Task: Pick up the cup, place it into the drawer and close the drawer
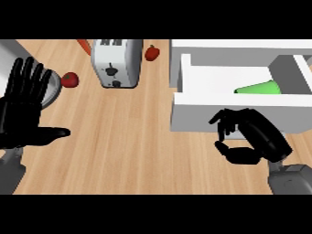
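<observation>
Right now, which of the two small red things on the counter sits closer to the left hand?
The red item left of the toaster, just beyond the open left hand. The other red one lies on the toaster's right, toward the drawer.

The counter [131, 137] is pale wood with a fine grain, matt. The toaster [116, 61] looks like glossy white plastic or enamel. The drawer [239, 116] is smooth matt white, the cup [260, 87] plain green plastic, both hands [249, 137] glossy black.
</observation>
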Robot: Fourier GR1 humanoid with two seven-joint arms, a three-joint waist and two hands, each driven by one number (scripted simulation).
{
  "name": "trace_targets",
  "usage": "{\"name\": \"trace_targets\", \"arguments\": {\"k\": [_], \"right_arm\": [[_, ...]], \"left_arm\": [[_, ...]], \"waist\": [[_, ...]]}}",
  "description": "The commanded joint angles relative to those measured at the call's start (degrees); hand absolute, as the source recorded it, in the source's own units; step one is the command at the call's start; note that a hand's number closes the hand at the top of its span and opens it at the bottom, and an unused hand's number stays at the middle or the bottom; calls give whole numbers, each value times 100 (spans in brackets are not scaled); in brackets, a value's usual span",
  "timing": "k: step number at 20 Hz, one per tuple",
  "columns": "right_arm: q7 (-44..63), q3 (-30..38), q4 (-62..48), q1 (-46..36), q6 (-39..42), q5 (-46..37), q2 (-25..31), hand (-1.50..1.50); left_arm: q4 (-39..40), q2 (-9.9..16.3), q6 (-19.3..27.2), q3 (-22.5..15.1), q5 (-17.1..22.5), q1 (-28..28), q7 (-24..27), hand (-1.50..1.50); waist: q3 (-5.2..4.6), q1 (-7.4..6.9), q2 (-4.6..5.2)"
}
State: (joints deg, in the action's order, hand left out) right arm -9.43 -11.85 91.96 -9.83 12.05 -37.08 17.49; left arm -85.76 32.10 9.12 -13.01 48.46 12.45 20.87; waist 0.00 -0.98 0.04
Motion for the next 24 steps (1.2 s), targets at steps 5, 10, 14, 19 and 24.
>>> {"name": "trace_targets", "arguments": {"k": [5,10,14,19,24], "right_arm": [[-259,-214,-2144,-974,-580,-980,-436,-150],[-1083,265,-3988,-1860,-1003,-993,-563,-150],[-1349,677,-5190,-2602,-1280,-958,-631,-150],[-1899,1098,-6542,-3503,-1177,-777,-542,-150],[-2028,1342,-7343,-4218,-972,-776,-194,-150]], "left_arm": [[38,168,-746,645,99,-579,-22,-150],[-254,-18,-712,769,-88,-555,-177,-150],[274,-50,-1458,856,-248,-867,180,-150],[518,-261,-1412,947,-319,-533,92,-150],[211,-143,-1717,1068,-131,-795,-35,-150]], "waist": [[1,15,7],[4,7,13],[4,-27,28],[7,-69,63],[11,-220,103]]}}
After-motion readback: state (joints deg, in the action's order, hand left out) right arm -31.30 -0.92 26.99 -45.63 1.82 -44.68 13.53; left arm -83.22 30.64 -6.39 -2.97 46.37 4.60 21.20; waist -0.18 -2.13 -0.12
